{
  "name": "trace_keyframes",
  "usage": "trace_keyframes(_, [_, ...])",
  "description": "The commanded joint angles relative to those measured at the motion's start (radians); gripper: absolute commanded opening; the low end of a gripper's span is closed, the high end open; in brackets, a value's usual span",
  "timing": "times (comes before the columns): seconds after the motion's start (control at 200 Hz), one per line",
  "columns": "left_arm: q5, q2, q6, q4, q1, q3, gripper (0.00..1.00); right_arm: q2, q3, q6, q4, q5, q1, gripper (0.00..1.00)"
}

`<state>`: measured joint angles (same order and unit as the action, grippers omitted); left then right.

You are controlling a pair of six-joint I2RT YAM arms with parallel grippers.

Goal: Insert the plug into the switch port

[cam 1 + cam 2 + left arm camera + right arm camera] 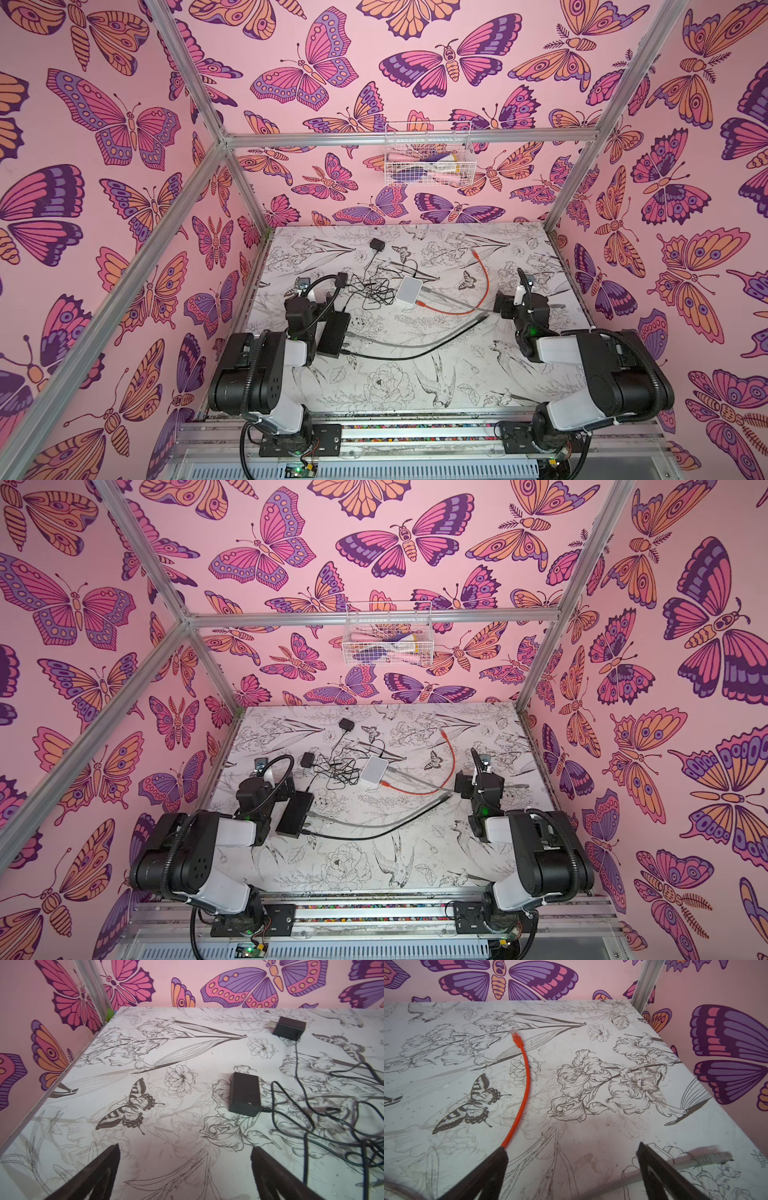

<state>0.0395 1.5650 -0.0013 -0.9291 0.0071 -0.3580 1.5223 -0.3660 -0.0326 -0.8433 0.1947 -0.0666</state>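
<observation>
Both top views: white switch (409,289) mid table (415,374), orange near plug (420,304) right at its near corner, can't tell if it's in. Then the far plug (475,252) lies loose, farther back and right. Left wrist: left claw (186,1146) gaping wide, empty, black adapter (245,1095) ahead. Right wrist: right claw (572,1146) wide open too, nothing held, orange cable (528,1084) runs behind one finger

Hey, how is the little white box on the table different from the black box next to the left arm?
The white box is pale, compact and nearly square; the black box is dark, longer and narrower. The white box sits mid-table, farther back; the black box lies nearer the front, right beside the left arm. Both lie flat on the table.
</observation>
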Motion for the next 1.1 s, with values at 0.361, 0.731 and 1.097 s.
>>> trace_keyframes(0.361, [-0.075, -0.016, 0.018, 0.025, 0.015, -0.013, 1.0, -0.019, -0.023, 0.001, 0.012, -0.018, 0.007, 0.99])
trace_keyframes(0.731, [-0.072, -0.016, 0.019, 0.007, 0.012, -0.004, 1.0, -0.019, -0.022, 0.0, 0.012, -0.017, 0.007, 0.99])
trace_keyframes(1.097, [-0.079, -0.015, 0.027, 0.012, 0.008, -0.007, 0.99, -0.019, -0.022, 0.0, 0.012, -0.019, 0.007, 0.99])
